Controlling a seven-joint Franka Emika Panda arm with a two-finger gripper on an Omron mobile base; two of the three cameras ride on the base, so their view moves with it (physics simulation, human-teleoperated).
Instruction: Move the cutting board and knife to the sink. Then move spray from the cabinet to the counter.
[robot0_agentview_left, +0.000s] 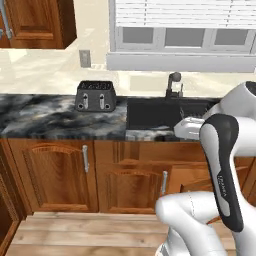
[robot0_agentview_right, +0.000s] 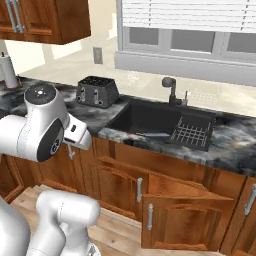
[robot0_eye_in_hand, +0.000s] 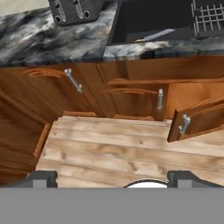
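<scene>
Hanging low w/ gripper (robot0_eye_in_hand: 112, 177) jaws apart, empty; knife (robot0_eye_in_hand: 154, 36) in sink (robot0_agentview_right: 150, 117), so next aim down at cabinet (robot0_agentview_right: 45, 20) for spray.

White arm (robot0_agentview_left: 192, 220), dark joints

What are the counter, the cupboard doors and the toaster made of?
The counter looks like polished marble: dark with grey and white veins. The cupboard doors look like varnished reddish-brown wood with visible grain and grey, probably metal, bar handles. The toaster seems to be dark metal or plastic; its dull finish leaves that open.
</scene>
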